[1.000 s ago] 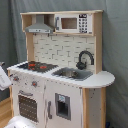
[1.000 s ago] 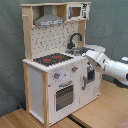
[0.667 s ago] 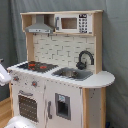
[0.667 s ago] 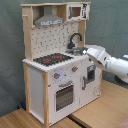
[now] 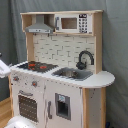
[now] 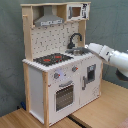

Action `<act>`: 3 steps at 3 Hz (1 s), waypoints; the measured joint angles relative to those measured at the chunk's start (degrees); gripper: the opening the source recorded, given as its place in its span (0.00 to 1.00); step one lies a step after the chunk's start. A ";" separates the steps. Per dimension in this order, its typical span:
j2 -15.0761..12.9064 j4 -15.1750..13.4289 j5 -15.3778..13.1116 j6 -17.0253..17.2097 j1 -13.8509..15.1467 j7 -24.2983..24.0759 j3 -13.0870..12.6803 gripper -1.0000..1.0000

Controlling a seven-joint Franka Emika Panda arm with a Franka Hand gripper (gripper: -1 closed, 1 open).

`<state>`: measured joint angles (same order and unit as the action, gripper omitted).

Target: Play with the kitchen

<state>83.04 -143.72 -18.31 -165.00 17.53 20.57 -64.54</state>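
Observation:
The kitchen [image 5: 60,75] is a tall toy of white panels and light wood and stands upright in both exterior views. It has a black stovetop [image 5: 34,65] with red rings, a grey sink [image 5: 71,73], a black faucet [image 5: 85,59], an oven door [image 5: 27,106] and a grey hood [image 5: 40,27]. In the second exterior view the kitchen [image 6: 52,75] fills the left and middle. There my white arm [image 6: 114,57] reaches in from the second exterior view's right. My gripper [image 6: 90,48] shows at counter height by the sink end. Whether it touches the counter I cannot tell.
A toy microwave [image 5: 74,23] sits on the top shelf beside the hood. Grey curtains hang behind the kitchen. A wooden floor [image 6: 30,119] lies in front. White arm parts show at the first exterior view's left edge [image 5: 3,68] and bottom [image 5: 20,123].
In the second exterior view my arm has risen a little. The kitchen has not moved.

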 joint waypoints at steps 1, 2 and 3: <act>-0.15 0.62 0.02 -0.01 -0.26 5.76 1.82 1.00; -0.66 1.83 0.06 -0.05 -0.54 13.31 3.90 1.00; -1.54 2.98 0.07 -0.17 -0.62 18.95 4.70 1.00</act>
<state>81.50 -140.74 -18.25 -165.17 16.91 39.52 -59.84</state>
